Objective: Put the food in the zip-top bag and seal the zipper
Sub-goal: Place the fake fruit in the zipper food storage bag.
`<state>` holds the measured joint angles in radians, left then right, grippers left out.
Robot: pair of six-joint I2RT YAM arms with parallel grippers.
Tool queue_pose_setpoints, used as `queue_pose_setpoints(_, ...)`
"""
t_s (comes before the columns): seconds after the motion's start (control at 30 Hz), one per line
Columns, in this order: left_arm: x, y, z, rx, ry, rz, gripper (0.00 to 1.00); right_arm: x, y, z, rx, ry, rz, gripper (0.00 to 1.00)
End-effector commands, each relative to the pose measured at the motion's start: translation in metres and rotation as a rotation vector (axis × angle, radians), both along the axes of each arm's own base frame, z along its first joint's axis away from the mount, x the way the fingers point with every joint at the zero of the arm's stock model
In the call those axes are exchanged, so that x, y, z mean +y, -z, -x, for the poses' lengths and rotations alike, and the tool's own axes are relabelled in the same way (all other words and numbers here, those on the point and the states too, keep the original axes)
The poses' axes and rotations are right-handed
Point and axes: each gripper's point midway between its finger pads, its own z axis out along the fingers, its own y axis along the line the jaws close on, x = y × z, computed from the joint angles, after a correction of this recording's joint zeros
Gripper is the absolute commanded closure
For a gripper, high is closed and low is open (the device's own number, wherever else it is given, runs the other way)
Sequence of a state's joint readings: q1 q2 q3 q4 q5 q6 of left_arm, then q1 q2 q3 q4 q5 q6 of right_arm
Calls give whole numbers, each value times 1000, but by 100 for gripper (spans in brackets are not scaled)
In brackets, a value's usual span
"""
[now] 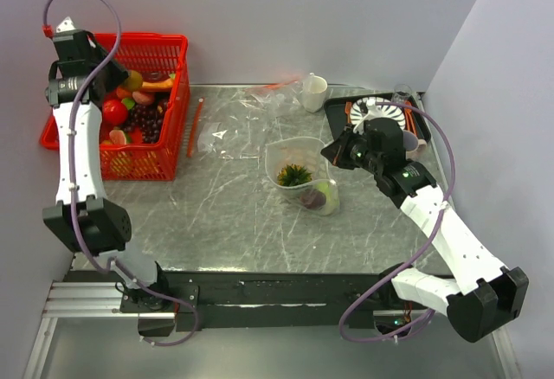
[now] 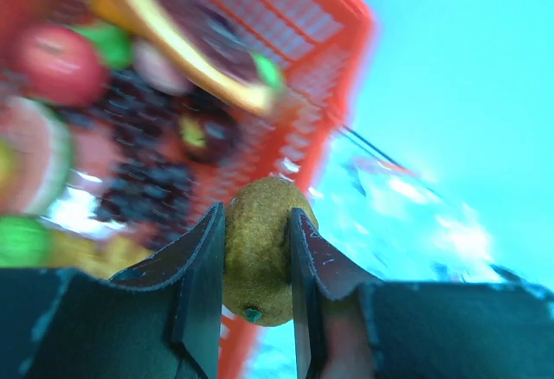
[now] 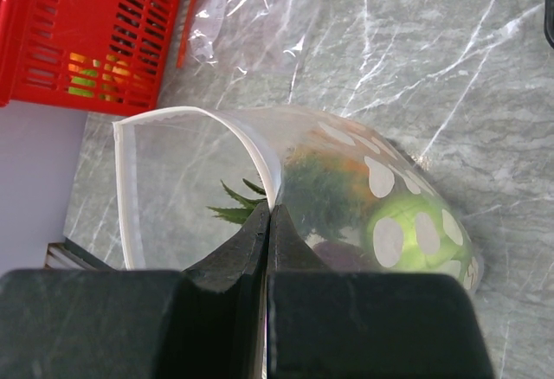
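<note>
The zip-top bag (image 1: 301, 164) stands open mid-table, clear with white dots. Inside it lie a dark-green leafy tuft (image 3: 320, 190), a round light-green fruit (image 3: 414, 228), a purple piece (image 3: 342, 253) and a red-orange piece (image 3: 346, 158). Its white zipper strip (image 3: 130, 189) rings the open mouth. My right gripper (image 3: 269, 210) is shut on the bag's rim at its right side and also shows in the top view (image 1: 335, 154). My left gripper (image 2: 258, 223) is shut on a brown-olive fuzzy fruit (image 2: 260, 249), held above the red basket (image 1: 173, 111).
The red basket holds several toy foods, among them a dark grape bunch (image 1: 147, 119). A second clear bag (image 1: 234, 128) with a long orange strip (image 1: 196, 126) lies beside the basket. A white cup (image 1: 314, 93) and a black tray (image 1: 381, 111) stand at the back right.
</note>
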<state>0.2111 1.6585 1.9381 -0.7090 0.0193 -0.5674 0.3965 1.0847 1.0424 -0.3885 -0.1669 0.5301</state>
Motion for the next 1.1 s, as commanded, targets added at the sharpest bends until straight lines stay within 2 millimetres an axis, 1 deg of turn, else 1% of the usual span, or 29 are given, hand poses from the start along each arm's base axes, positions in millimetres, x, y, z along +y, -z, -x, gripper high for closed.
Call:
queue_pose_setpoints(0.0, -85, -42, 15, -174, 232, 146, 75, -2, -13, -11, -50, 23, 18, 100)
queue_pose_setpoints(0.03, -100, -28, 17, -152, 260, 166, 75, -3, -12, -12, -44, 27, 22, 100)
queue_pose_setpoints(0.07, -129, -29, 21, -158, 320, 176, 75, -3, -12, -12, -40, 29, 27, 100)
queue_pose_setpoints(0.13, -159, -30, 29, -170, 371, 208, 75, -3, -10, -14, -30, 31, 36, 100)
queue_pose_setpoints(0.17, -184, -31, 35, -170, 425, 224, 76, -3, -9, -15, -27, 33, 40, 100)
queue_pose_setpoints(0.2, -197, -29, 38, -164, 443, 248, 76, -4, -9, -16, -25, 36, 44, 100)
queue_pose_setpoints(0.23, -210, -33, 41, -180, 473, 261, 76, -5, -9, -16, -21, 44, 51, 100)
queue_pose_setpoints(0.27, -235, -35, 50, -182, 533, 276, 76, -6, -8, -17, -19, 47, 53, 100)
queue_pose_setpoints(0.33, -259, -35, 56, -186, 575, 287, 76, -8, -7, -17, -12, 63, 62, 100)
queue_pose_setpoints(0.37, -284, -36, 66, -184, 630, 293, 76, -9, -8, -18, -11, 68, 65, 100)
queue_pose_setpoints(0.43, -307, -34, 73, -179, 673, 291, 75, -11, -8, -18, -5, 78, 69, 100)
queue_pose_setpoints(0.47, -327, -33, 84, -173, 720, 295, 75, -13, -9, -20, -8, 92, 71, 100)
queue_pose_setpoints(0.53, -344, -28, 88, -162, 750, 292, 75, -14, -9, -19, -3, 100, 75, 100)
queue_pose_setpoints(0.57, -357, -27, 96, -153, 780, 293, 75, -16, -14, -21, -8, 113, 77, 100)
queue_pose_setpoints(0.63, -370, -24, 100, -149, 808, 285, 75, -18, -16, -20, -7, 118, 81, 100)
queue_pose_setpoints(0.67, -383, -23, 108, -146, 837, 280, 75, -19, -21, -21, -16, 123, 79, 100)
queue_pose_setpoints(0.73, -396, -16, 111, -129, 866, 258, 75, -20, -22, -21, -16, 129, 83, 100)
queue_pose_setpoints(0.77, -404, -13, 116, -116, 887, 251, 74, -21, -24, -21, -21, 133, 84, 100)
queue_pose_setpoints(0.8, -409, -5, 116, -91, 892, 239, 74, -22, -25, -21, -20, 139, 85, 100)
queue_pose_setpoints(0.87, -416, 1, 119, -79, 903, 237, 74, -22, -26, -21, -23, 139, 84, 100)
queue_pose_setpoints(0.9, -418, 9, 120, -65, 904, 238, 74, -21, -27, -21, -23, 138, 84, 100)
queue_pose_setpoints(0.93, -421, 9, 121, -73, 909, 246, 74, -24, -27, -23, -25, 156, 93, 100)
queue_pose_setpoints(1.07, -437, 29, 127, -26, 944, 238, 74, -28, -27, -25, -24, 170, 107, 100)
